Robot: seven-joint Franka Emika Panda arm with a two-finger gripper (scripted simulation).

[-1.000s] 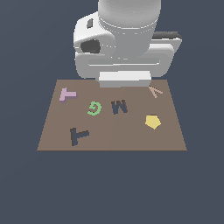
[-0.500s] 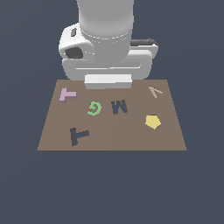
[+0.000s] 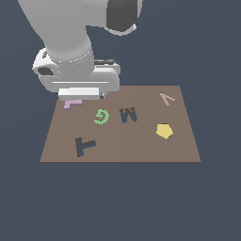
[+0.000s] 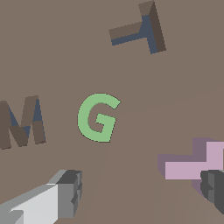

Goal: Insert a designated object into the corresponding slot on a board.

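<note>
One arm low over the board's (image 3: 141, 148) far corner at the exterior view's left, gripper (image 4: 140, 197) spread wide, nothing held, one finger (image 4: 65, 192) on bare board, the other beside the pink T (image 4: 197, 164); T lying flat, partly hidden under the hand; T slot (image 3: 84, 146) near front edge, beyond green G (image 3: 100, 116)

A dark floor (image 3: 117, 202) carries the brown board (image 3: 136, 146).
</note>
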